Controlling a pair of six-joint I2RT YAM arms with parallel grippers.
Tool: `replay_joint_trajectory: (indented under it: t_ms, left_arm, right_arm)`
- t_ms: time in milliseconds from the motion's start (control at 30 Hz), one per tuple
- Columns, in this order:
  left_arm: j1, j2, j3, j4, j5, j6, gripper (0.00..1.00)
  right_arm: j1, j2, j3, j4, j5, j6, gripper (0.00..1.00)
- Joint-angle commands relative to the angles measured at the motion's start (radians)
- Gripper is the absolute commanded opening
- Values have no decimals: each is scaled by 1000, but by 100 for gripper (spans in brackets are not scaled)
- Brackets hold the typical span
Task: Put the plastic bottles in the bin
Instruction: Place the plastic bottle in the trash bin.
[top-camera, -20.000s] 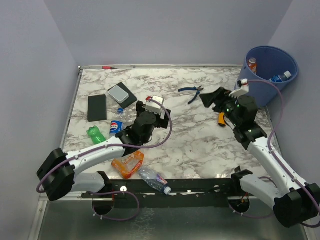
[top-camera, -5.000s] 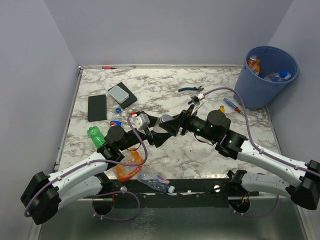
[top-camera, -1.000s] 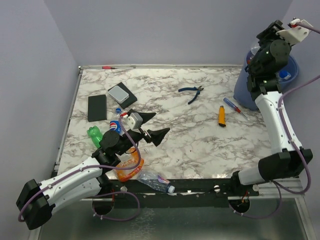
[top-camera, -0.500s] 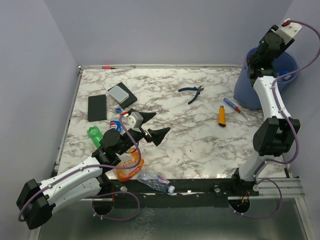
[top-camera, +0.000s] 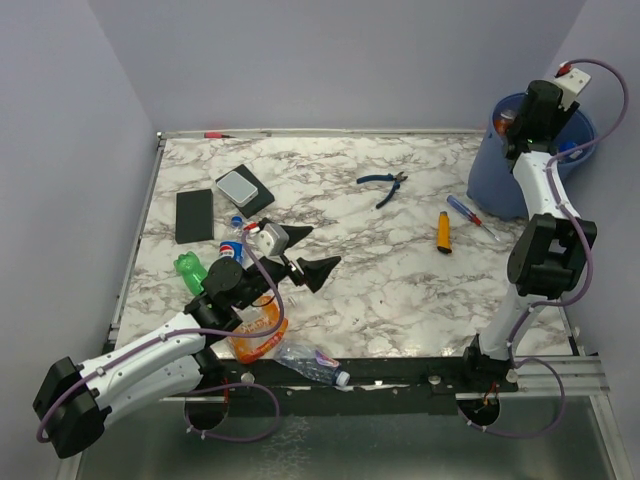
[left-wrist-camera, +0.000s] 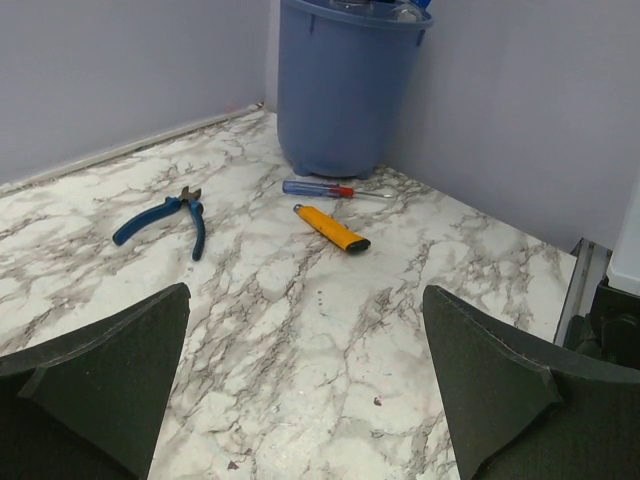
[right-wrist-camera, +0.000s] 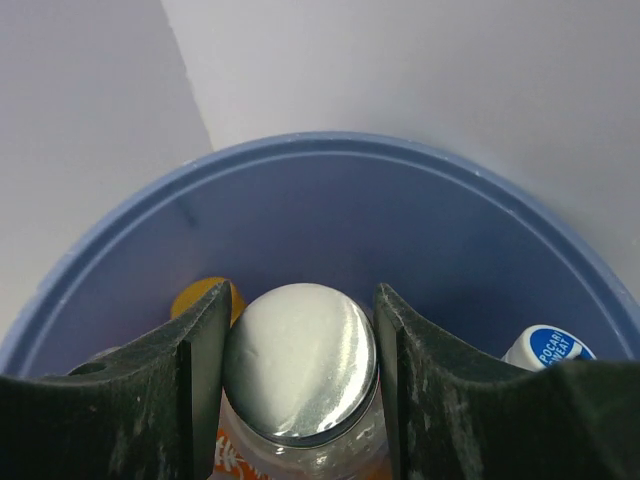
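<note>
Plastic bottles are found in two places, and I begin at the left. Four lie on the marble table (top-camera: 400, 290), all behind the left claw (top-camera: 322, 246) and close to its arm. A green bottle (top-camera: 190, 272) and a blue-labelled bottle (top-camera: 231, 250) are to the left of the arm, an orange-tinted bottle (top-camera: 255, 335) is under the forearm, and a clear bottle (top-camera: 310, 359) is at the near edge. The left claw has its fingers wide apart and holds nothing. It hangs well above the table and points away from these bottles, so I judge that it is only waiting.

Ahead of this claw, well apart from it, lie the blue-handled pliers (left-wrist-camera: 165, 215), a screwdriver (left-wrist-camera: 325, 188) and a yellow cutter (left-wrist-camera: 330, 228). They are no part of the task.

At the far right, the right claw (right-wrist-camera: 302, 290) is clamped on a silver-capped bottle (right-wrist-camera: 300, 375), one finger on each side. The arm is lifted high so that the claw points almost level over the bin (right-wrist-camera: 400, 230), which is directly below it. I think the bottle is held upright over the opening so that it falls inside and not on the rim. Deeper in the bin, an orange cap (right-wrist-camera: 205, 300) shows beside one finger and a blue-capped bottle (right-wrist-camera: 545, 348) beside the other. The next move, in my judgement, is only to open the fingers.
</note>
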Motion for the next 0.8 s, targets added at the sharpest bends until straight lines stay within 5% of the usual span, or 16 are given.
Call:
replay_joint_trajectory:
  t_ms: [0,100,200,533,767]
  left_arm:
    - [-5,9,32,-8,-1,-3,99]
    - [-5,12,31,-9,2,-3,99]
    - [-4,18,35,-10,6,-5,99]
    - [-5,20,37,-9,6,-12,99]
    - [-4,36,45,-55,-155,0,99]
  right_arm:
    - [-20,28,24,-130,-97,60,22]
    - [-29,23,15,-139,-125,69,52]
    - [-30,11,17,-133,-150,76,68]
    - [-28,-44,186,-197,-205,192,99]
    - [22,-175,255,-206,-391,379,100]
